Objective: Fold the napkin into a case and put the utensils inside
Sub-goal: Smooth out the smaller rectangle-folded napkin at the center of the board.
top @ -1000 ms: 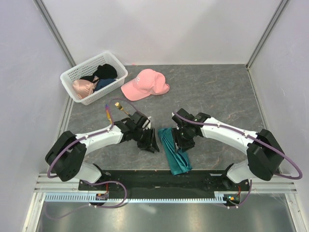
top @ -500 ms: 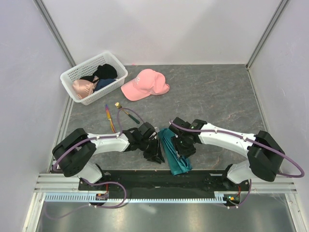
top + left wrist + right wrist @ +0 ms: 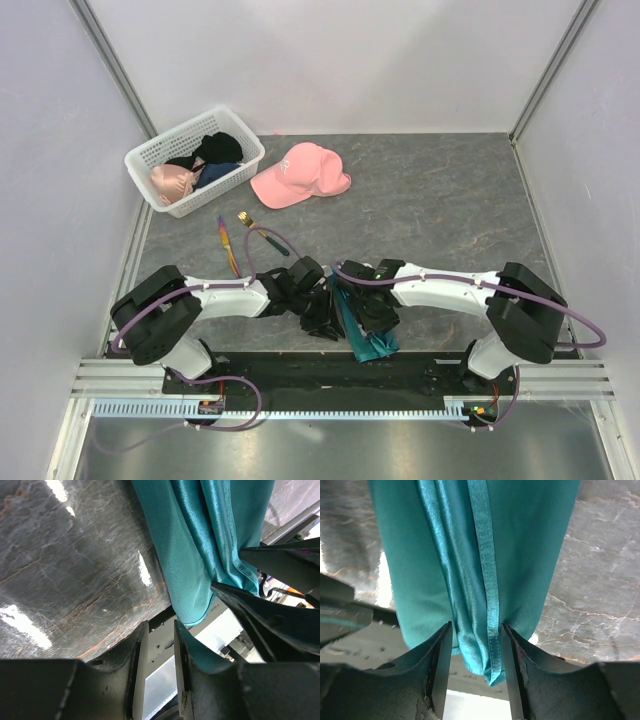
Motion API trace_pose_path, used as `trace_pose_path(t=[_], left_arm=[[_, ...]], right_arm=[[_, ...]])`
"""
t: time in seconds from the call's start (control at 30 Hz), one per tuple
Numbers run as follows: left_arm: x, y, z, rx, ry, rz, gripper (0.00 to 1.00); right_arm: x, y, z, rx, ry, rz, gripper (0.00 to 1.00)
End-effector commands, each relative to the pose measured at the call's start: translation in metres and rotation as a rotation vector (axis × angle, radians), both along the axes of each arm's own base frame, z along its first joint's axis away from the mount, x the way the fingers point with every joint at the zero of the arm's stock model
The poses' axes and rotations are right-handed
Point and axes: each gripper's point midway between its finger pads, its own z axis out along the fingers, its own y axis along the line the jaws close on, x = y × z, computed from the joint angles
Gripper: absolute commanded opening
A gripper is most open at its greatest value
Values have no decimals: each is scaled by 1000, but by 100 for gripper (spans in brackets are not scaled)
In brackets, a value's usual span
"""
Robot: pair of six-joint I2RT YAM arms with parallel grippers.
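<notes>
The right gripper (image 3: 476, 627) is open around a bunched ridge of the teal napkin (image 3: 415, 550). One finger is standing on each side of the shiny fold and its stitched hem. The cloth is lying as a long, narrow, layered strip, running away from this gripper across the grey marbled desk (image 3: 605, 580), and its near end is hanging just past the fingertips.

The left gripper (image 3: 159, 625) is sitting right beside the right one, at the same end of the strip. Its fingers are standing a little apart, with a corner of the napkin at their tips. Whether it is holding the cloth cannot be told.

From above, both grippers are crowding together low over the napkin, close to the arm bases. Beyond the left gripper, apart from the cloth, the gold-headed fork (image 3: 258, 228) and the thin purple-and-orange utensil (image 3: 227, 245) are lying bare on the desk. Farther out, a pink cap (image 3: 300, 175) is resting, and a white basket (image 3: 172, 131) of clothing is sitting in the far left corner.
</notes>
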Motion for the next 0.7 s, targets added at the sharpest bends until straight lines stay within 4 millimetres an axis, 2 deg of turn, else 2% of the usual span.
trace_pose_path(t=[0.0,0.17,0.27,0.4,0.57,0.6,0.67], left_arm=[[6,-6,0,-13,-4,50,33],[8,-10,3,-42,0,75,32],[8,-11,8,-59,-7,74,31],[6,-13,17,-87,-6,66,38],[6,-19,12,-93,16,56,42],[6,-21,13,-102,20,53,43],[8,-25,12,-106,16,50,45]], right_arm=[[15,9,3,-37,-86,-16,51],[19,9,1,-92,-128,-12,49],[18,8,-1,-110,-132,-11,43],[20,8,2,-112,-150,-10,26],[20,10,2,-107,-144,-6,9],[20,11,3,-104,-144,-2,2],[21,17,9,-75,-144,-5,0]])
